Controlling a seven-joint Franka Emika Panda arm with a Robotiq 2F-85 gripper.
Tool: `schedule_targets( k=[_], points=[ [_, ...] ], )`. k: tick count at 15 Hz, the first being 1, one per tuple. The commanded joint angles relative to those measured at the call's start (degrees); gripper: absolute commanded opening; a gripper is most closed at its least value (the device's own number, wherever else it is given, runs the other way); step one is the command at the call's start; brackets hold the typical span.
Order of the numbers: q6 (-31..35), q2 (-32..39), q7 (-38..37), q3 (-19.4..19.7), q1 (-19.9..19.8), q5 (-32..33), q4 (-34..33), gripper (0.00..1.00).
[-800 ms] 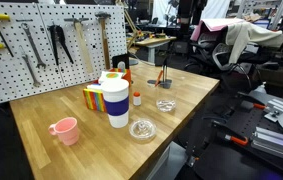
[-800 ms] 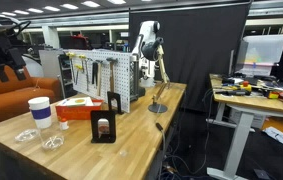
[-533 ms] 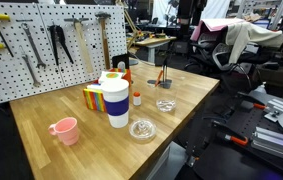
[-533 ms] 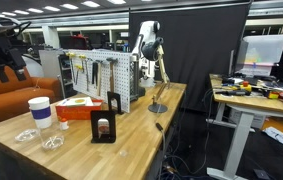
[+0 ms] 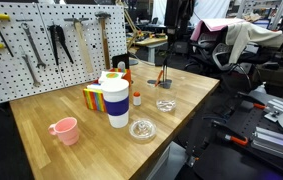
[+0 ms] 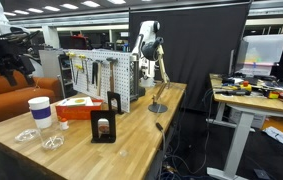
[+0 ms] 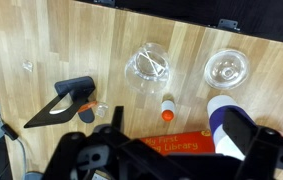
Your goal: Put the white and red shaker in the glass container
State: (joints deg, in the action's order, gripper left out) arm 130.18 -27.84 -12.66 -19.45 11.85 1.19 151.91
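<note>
Wood of the table (image 7: 41, 40) carries everything exactly where it stood a moment ago; what has changed is the arm. In the upper left of an exterior view we see the gripper (image 6: 16, 66) further right and a touch lower than half a second back, with a white arm link showing in the top left corner. It hangs high, well apart from the table, so we read this as the start of the approach, with nothing picked up yet.

Across the wrist view from left to right, a black stand (image 7: 66, 102) sits at the left. Next comes the glass container (image 7: 148, 67) in the upper middle, with nothing inside that we can make out. Just below and slightly right of it stands the white and red shaker (image 7: 167, 106), upright on the wood, near the container but not touching it. Further right sits the wider glass dish (image 7: 227, 68), and below that the white-and-blue mug (image 7: 219, 110), just beside an orange box (image 7: 181, 146) along the lower edge.

The fingers (image 7: 113, 122) spread wide at the bottom of that frame, gripping nothing. The shaker falls roughly between them in the picture, so we judge the wrist is nearly lined up above it. Descent and grasp are both ahead, and the mug close by leaves little room on that side.
</note>
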Motion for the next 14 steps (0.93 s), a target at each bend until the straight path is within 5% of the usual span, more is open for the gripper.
schedule_targets(
  k=[1, 7, 14],
  points=[
    [-0.13, 0.08, -0.34, 0.74, 0.74, 0.47, -0.13, 1.00],
    [4.80, 4.31, -2.18, -0.45, -1.27, 4.30, -2.43, 1.00],
    [12.15, 23.27, -5.12, -0.29, -3.20, 15.83, -11.03, 1.00]
  ],
)
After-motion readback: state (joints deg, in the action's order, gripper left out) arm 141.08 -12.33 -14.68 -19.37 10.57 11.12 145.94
